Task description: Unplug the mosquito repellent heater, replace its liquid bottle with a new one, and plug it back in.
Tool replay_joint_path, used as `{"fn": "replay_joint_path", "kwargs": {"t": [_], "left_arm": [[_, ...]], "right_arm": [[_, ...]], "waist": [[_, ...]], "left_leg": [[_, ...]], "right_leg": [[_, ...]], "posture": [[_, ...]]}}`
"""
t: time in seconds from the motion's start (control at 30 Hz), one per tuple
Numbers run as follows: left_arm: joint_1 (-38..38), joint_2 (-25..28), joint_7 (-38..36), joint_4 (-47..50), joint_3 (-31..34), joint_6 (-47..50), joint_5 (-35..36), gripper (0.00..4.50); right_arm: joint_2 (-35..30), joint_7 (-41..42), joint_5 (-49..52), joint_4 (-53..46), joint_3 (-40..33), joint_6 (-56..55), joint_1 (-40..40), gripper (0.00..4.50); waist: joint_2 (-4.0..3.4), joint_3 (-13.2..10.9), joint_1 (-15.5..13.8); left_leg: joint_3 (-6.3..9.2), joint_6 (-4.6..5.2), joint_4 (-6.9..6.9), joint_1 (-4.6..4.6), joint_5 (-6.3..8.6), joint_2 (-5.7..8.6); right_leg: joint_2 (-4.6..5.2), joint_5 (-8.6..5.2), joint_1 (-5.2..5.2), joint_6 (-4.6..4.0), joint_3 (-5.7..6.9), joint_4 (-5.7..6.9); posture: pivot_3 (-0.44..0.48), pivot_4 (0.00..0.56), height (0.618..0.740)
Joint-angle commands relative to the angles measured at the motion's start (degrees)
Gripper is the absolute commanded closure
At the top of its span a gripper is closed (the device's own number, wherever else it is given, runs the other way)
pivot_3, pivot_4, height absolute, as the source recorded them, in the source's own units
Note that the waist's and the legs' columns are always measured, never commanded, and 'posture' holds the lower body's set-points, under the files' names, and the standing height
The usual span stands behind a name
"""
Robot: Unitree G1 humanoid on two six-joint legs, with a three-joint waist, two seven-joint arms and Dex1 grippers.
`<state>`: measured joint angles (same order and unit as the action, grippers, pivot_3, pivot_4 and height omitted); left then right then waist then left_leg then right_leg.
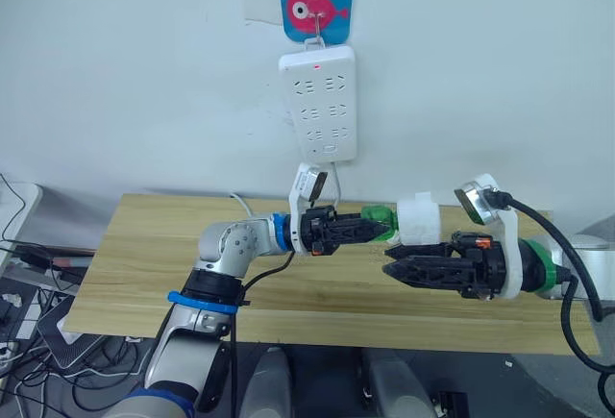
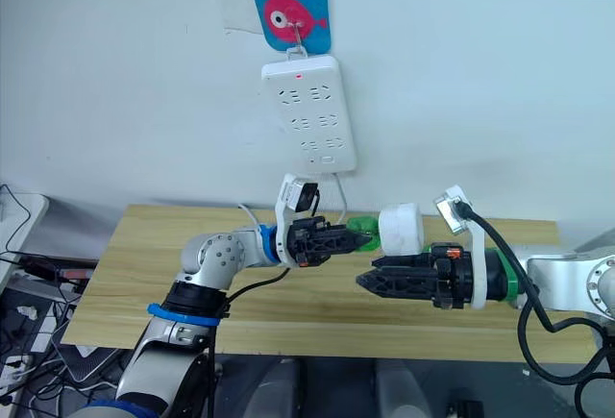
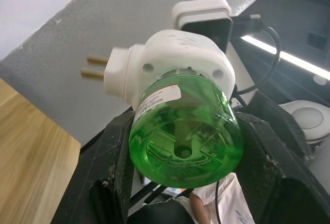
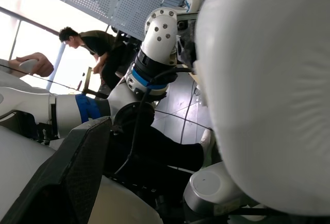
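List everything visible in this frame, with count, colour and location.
Mosquito repellent heater: one, white, unplugged, in mid-air above the table, its two prongs bare.
Liquid bottle: one, green, fitted to the heater, clamped in the left gripper.
Power strip: one, white, hanging on the wall.
Fish hook plate: one, blue with a pink fish, above the strip.
Table: one, light wood.
People: at least two, one in dark clothes in the background, one in a white shirt close by.
Left gripper: black, shut on the bottle.
Right gripper: black, just below the heater.
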<state>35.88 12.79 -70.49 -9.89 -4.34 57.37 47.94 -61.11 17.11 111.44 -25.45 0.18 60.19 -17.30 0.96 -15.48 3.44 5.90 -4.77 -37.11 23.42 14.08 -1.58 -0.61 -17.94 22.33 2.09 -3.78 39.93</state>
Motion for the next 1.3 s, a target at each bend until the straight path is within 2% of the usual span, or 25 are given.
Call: {"fn": "replay_joint_path", "kwargs": {"t": [0.03, 0.4, 0.6, 0.7, 0.77, 0.9, 1.03, 1.07, 1.2, 1.3], "left_arm": [[0.3, -0.78, 0.22, 0.43, 0.28, 0.41, 0.99, 2.16], [0.52, -1.13, 0.26, -0.69, 0.43, -0.38, 0.74, 2.16], [0.74, -0.74, -0.44, -1.14, 0.27, -0.66, 0.49, 2.16], [0.78, -0.4, -1.0, -1.1, 0.03, -0.51, 0.39, 2.16], [0.83, -0.22, -1.4, -1.13, -0.11, -0.31, 0.39, 2.16], [0.96, 0.02, -2.03, -0.85, -0.67, -0.12, 0.33, 2.16], [1.34, -0.13, -1.94, -0.67, -0.9, 0.3, 0.52, 2.16], [1.43, -0.06, -2.06, -0.66, -0.97, 0.34, 0.5, 2.16], [1.61, 0.27, -2.12, -0.38, -0.98, 0.92, 0.64, 2.16], [1.31, 0.42, -1.9, 0.37, -0.83, 1.45, 0.89, 2.16]], "right_arm": [[0.0, 1.18, 1.56, -2.63, -0.51, -1.74, 0.52, 0.03], [-7.1, 7.67, 1.56, -9.03, -4.74, -7.01, 12.14, 0.03], [-13.99, 14.11, 1.56, -4.76, -22.19, -1.38, 27.42, 0.03], [-14.82, 12.88, 1.56, 2.31, -30.97, 4.25, 32.89, 0.64], [-14.98, 9.78, 1.27, 6.76, -32.16, 4.55, 33.07, 1.3], [-12.42, 7.36, -4.37, 13.59, -25.46, 2.12, 23.96, 2.72], [-6.73, 8.23, -12.26, 18.24, -16.58, 3.31, 12.31, 4.23], [-4.93, 7.91, -13.76, 19.67, -14.84, 3.64, 9.34, 4.45], [1.36, 8.5, -19.03, 23.75, -9.79, 5.57, -0.17, 4.45], [5.0, 8.29, -20.47, 24.0, -8.34, 7.78, -3.46, 4.45]], "waist": [[0.0, 0.0, -0.01], [0.0, 0.0, -0.05], [0.05, 0.03, -0.2], [0.08, 0.05, -0.23], [0.08, 0.06, -0.18], [0.08, 0.06, 0.34], [0.03, 0.11, 0.69], [0.03, 0.11, 0.73], [0.03, 0.11, 1.13], [0.02, 0.12, 1.2]], "left_leg": [[0.0, 0.0, 0.0, 0.0, 0.0, 0.0], [0.03, -0.01, -0.03, 0.0, 0.0, 0.0], [0.03, 0.0, -0.06, 0.01, 0.0, 0.02], [0.02, 0.01, -0.1, 0.0, 0.0, 0.04], [-0.01, 0.01, -0.12, 0.0, 0.01, 0.04], [-0.14, 0.03, -0.12, -0.09, 0.01, -0.01], [-0.17, 0.03, -0.09, -0.16, 0.0, -0.03], [-0.17, 0.0, -0.07, -0.14, -0.02, -0.01], [-0.2, -0.07, -0.05, -0.09, -0.05, 0.0], [-0.17, -0.08, -0.02, -0.09, -0.06, -0.01]], "right_leg": [[0.0, 0.0, 0.0, 0.0, 0.0, 0.0], [0.0, 0.0, -0.02, 0.0, 0.03, 0.01], [0.0, 0.0, -0.05, 0.0, 0.04, 0.0], [-0.01, 0.0, -0.08, 0.0, 0.02, 0.02], [-0.01, 0.01, -0.08, 0.0, 0.0, 0.03], [-0.07, 0.03, -0.08, -0.02, -0.15, 0.05], [-0.09, 0.04, -0.1, -0.01, -0.18, 0.05], [-0.08, 0.04, -0.08, -0.01, -0.2, 0.05], [-0.05, 0.04, -0.04, -0.02, -0.21, 0.03], [-0.05, 0.04, -0.03, -0.02, -0.17, 0.04]], "posture": [[-0.096, 0.227, 0.74], [-0.102, 0.223, 0.74], [-0.096, 0.22, 0.74], [-0.099, 0.218, 0.74], [-0.101, 0.214, 0.74], [-0.103, 0.211, 0.74], [-0.104, 0.208, 0.74], [-0.098, 0.207, 0.74], [-0.09, 0.208, 0.74], [-0.084, 0.209, 0.74]]}}
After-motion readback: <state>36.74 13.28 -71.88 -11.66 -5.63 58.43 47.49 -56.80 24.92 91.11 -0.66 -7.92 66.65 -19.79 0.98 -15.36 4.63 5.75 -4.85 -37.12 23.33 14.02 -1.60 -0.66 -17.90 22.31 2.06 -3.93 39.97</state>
